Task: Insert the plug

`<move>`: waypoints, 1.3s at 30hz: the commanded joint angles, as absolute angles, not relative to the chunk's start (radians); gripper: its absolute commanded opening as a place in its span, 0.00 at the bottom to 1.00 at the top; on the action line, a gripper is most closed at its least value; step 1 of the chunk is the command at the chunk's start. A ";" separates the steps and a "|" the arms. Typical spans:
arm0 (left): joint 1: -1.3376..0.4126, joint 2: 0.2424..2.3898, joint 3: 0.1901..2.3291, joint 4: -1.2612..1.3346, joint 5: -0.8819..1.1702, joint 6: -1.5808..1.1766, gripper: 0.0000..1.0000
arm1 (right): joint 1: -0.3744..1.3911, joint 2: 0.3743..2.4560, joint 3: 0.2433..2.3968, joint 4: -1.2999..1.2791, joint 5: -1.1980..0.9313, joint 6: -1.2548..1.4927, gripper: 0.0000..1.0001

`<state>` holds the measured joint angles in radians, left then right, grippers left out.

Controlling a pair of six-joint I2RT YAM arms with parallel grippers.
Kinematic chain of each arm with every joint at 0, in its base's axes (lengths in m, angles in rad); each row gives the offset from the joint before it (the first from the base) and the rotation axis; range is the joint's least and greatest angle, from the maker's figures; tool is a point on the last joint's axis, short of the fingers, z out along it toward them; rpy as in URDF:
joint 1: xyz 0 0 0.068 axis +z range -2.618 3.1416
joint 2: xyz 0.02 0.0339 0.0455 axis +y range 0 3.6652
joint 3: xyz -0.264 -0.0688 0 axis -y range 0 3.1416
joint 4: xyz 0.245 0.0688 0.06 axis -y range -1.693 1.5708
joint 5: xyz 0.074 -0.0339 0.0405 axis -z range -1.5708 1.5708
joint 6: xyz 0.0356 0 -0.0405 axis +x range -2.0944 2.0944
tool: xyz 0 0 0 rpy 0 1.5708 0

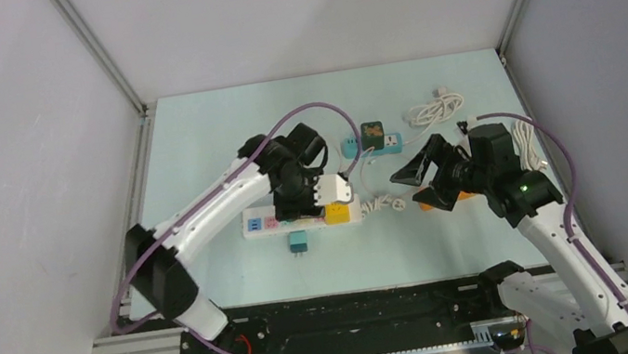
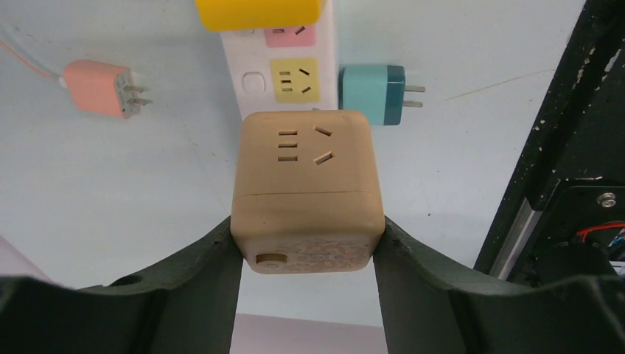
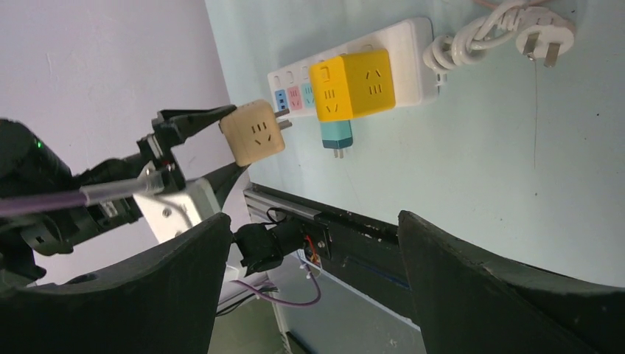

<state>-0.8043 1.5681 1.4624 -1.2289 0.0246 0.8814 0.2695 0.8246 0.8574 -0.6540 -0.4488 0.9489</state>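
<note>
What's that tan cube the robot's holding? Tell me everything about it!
The tan cube is a plastic adapter with socket slots on its faces, a small button on one side and metal prongs pointing at the power strip. The left gripper pinches two opposite sides, holding it in the air by the strip, prongs not yet in.

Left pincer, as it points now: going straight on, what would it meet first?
Probably the white power strip lying just ahead, with the beige cube adapter held in the left pincer touching it first. How far off the strip lies is unclear.
</note>
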 commanded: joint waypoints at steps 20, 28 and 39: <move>-0.771 1.830 1.667 -1.343 -0.038 0.897 0.00 | 0.121 0.715 0.850 -0.690 -0.458 0.910 0.79; -0.766 1.881 1.679 -1.342 -0.010 0.887 0.00 | 0.115 0.720 0.850 -0.706 -0.459 0.908 0.79; -0.766 1.926 1.664 -1.332 -0.008 0.874 0.00 | 0.114 0.730 0.850 -0.720 -0.458 0.895 0.79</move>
<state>-0.7734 1.9095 1.6424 -1.3331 -0.0189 0.8722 0.1192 0.7284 0.8474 -0.7166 -0.4595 0.9173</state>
